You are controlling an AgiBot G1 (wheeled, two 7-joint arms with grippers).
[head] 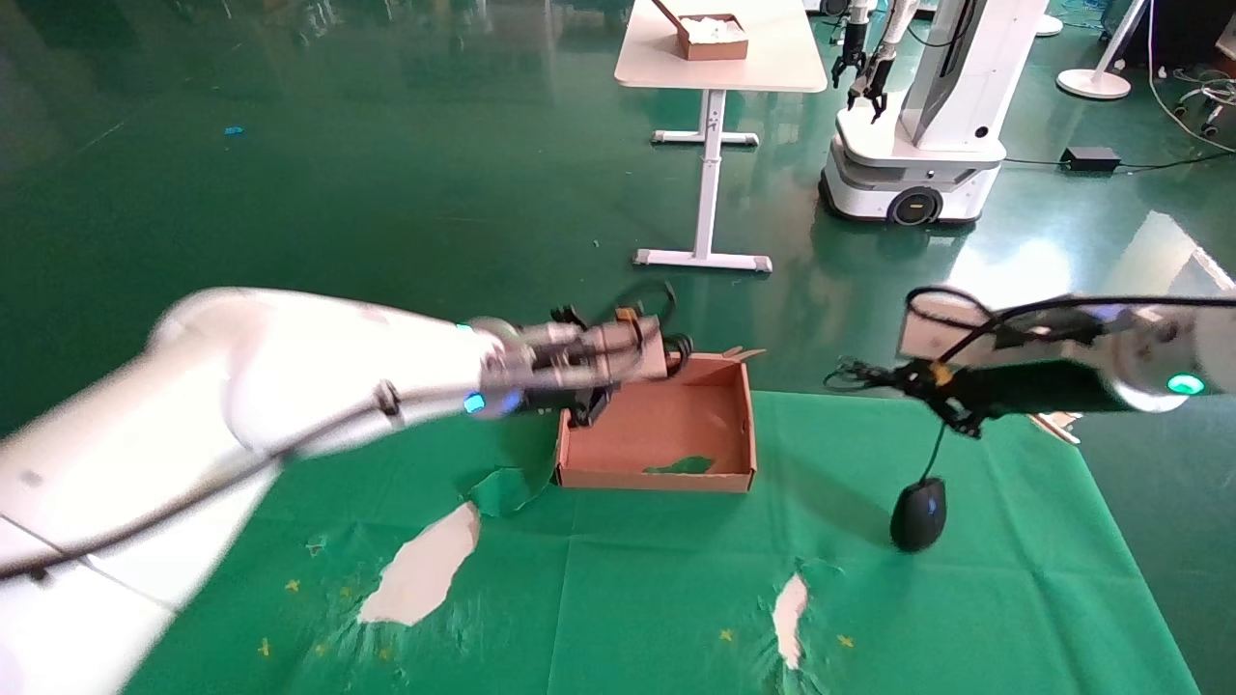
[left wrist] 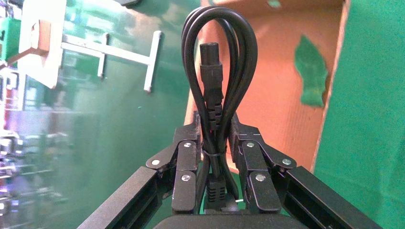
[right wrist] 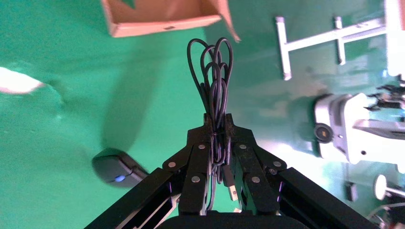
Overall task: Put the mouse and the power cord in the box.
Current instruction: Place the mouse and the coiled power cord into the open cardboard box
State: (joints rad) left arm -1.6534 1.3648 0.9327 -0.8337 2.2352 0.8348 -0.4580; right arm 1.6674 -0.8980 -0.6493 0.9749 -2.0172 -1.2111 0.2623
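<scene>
The left gripper (left wrist: 213, 143) has its jaws clamped on the bundled power cord (left wrist: 217, 71) above the box's (head: 657, 473) far-left corner; the right gripper (right wrist: 218, 125) pinches the mouse (head: 918, 514) cable, the mouse dangling over the tabletop (head: 1014, 579). Best to centre the cord over the box floor before letting go

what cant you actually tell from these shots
- Head view: motion blur and the left hand cover the power cord and the far left corner of the box.
- Right wrist view: the right hand hides where the bundled cable joins the mouse.
- Head view: the mouse's resting or dangling is unclear.
</scene>
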